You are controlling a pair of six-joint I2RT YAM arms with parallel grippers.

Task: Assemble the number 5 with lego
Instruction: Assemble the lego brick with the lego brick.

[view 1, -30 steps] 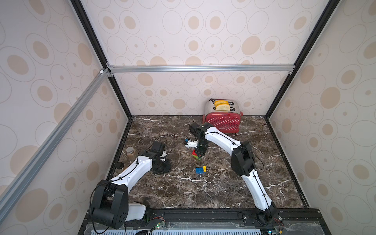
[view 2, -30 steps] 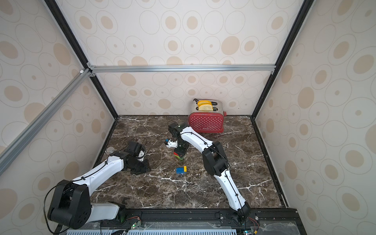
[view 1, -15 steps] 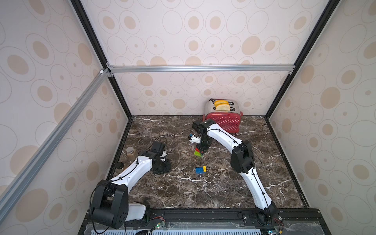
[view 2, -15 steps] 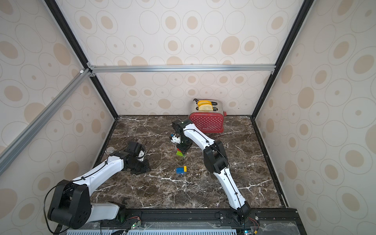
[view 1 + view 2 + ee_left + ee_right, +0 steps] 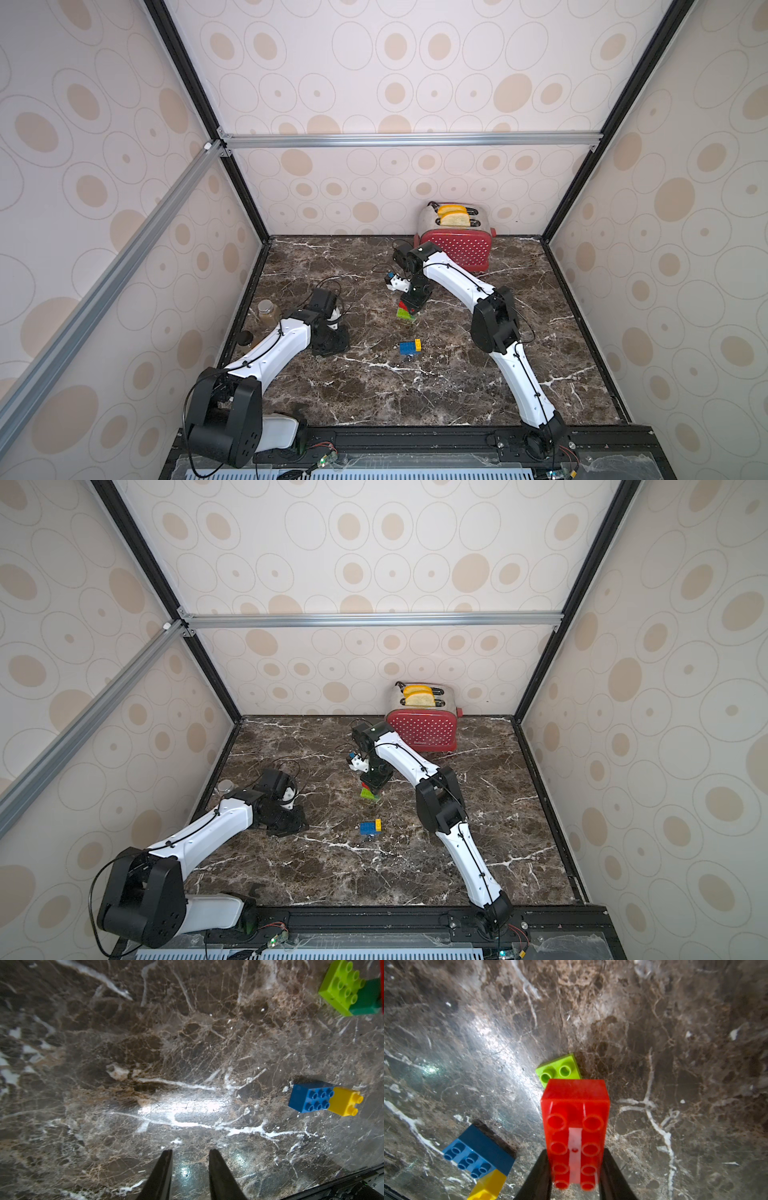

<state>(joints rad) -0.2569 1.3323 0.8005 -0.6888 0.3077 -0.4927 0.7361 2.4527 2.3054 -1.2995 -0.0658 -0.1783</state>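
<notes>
Red brick (image 5: 575,1103) sits pinched in right gripper (image 5: 575,1152) — left gripper (image 5: 190,1152) spread, empty.

- Cream walls printed with beige ovals (image 5: 395,62) are standing behind and beside the red white-dotted toaster (image 5: 457,249).
- A dark brown white-veined marble floor (image 5: 415,395) is lying under the toaster, reflecting glare.
- A silver aluminium rail (image 5: 407,139) is crossing above the toaster.
</notes>
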